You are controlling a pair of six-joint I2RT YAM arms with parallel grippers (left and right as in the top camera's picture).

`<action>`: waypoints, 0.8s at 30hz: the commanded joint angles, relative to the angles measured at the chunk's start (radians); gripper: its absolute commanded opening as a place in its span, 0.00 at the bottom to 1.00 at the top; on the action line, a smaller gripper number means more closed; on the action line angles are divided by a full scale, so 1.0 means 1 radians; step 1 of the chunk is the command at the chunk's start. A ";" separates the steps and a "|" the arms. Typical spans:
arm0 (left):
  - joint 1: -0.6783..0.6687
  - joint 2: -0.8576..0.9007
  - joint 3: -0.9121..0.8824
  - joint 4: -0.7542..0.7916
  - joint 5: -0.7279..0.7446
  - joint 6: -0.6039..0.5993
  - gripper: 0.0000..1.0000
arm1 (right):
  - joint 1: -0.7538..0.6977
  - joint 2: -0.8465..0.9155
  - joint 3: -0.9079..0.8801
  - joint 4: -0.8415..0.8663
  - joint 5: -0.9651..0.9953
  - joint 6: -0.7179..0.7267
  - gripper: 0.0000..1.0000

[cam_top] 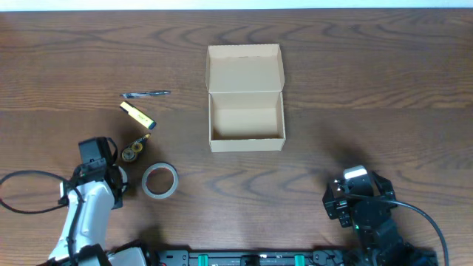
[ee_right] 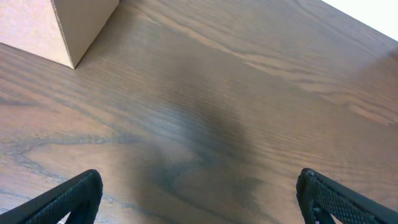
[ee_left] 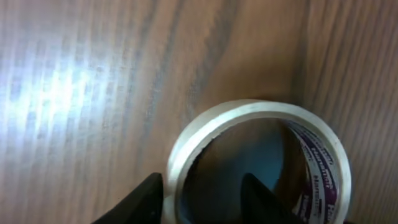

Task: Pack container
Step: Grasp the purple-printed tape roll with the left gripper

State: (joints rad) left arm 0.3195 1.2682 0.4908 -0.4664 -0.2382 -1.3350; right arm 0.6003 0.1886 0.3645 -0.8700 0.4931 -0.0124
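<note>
The container (cam_top: 247, 138) is a tan cardboard box standing open at the table's middle, its flap lid (cam_top: 244, 68) folded back; nothing shows inside. Its corner shows in the right wrist view (ee_right: 68, 28). A whitish tape roll (cam_top: 160, 181) lies flat at the front left. My left gripper (cam_top: 127, 183) is closing beside it. In the left wrist view (ee_left: 199, 182) one finger is outside the tape roll (ee_left: 249, 115) and one inside its ring, straddling the near wall. My right gripper (cam_top: 341, 193) is open and empty over bare table (ee_right: 199, 186).
A pen (cam_top: 145, 94), a yellow marker (cam_top: 137, 114) and a small brass-coloured object (cam_top: 135, 150) lie left of the box. Cables run along the front edge by both arms.
</note>
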 commanded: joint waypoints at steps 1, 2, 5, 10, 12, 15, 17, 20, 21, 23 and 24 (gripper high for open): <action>0.001 0.009 -0.036 0.026 0.011 -0.001 0.38 | -0.006 -0.006 -0.003 0.002 0.006 -0.011 0.99; 0.001 0.009 -0.036 0.026 0.011 -0.001 0.33 | -0.006 -0.006 -0.003 0.002 0.006 -0.011 0.99; 0.001 0.009 -0.036 0.027 0.011 0.000 0.09 | -0.006 -0.006 -0.003 0.002 0.006 -0.011 0.99; 0.001 0.005 -0.035 0.053 0.024 0.004 0.06 | -0.006 -0.006 -0.003 0.002 0.006 -0.011 0.99; 0.001 -0.003 -0.023 0.056 0.026 0.005 0.06 | -0.006 -0.006 -0.003 0.002 0.006 -0.011 0.99; 0.001 -0.032 0.014 0.055 0.026 0.062 0.06 | -0.006 -0.006 -0.003 0.002 0.006 -0.011 0.99; 0.001 -0.060 0.058 0.052 0.031 0.129 0.05 | -0.006 -0.006 -0.003 0.002 0.006 -0.011 0.99; -0.008 -0.095 0.159 0.051 0.077 0.285 0.06 | -0.006 -0.006 -0.003 0.002 0.006 -0.011 0.99; -0.024 -0.099 0.215 0.051 0.095 0.351 0.06 | -0.006 -0.006 -0.003 0.002 0.006 -0.011 0.99; -0.073 -0.092 0.327 0.051 0.120 0.457 0.06 | -0.006 -0.006 -0.003 0.002 0.006 -0.011 0.99; -0.102 -0.083 0.378 0.051 0.128 0.497 0.06 | -0.006 -0.006 -0.003 0.002 0.006 -0.011 0.99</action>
State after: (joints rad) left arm 0.2699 1.1847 0.7532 -0.4175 -0.1539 -1.0241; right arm 0.6003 0.1886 0.3645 -0.8700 0.4934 -0.0124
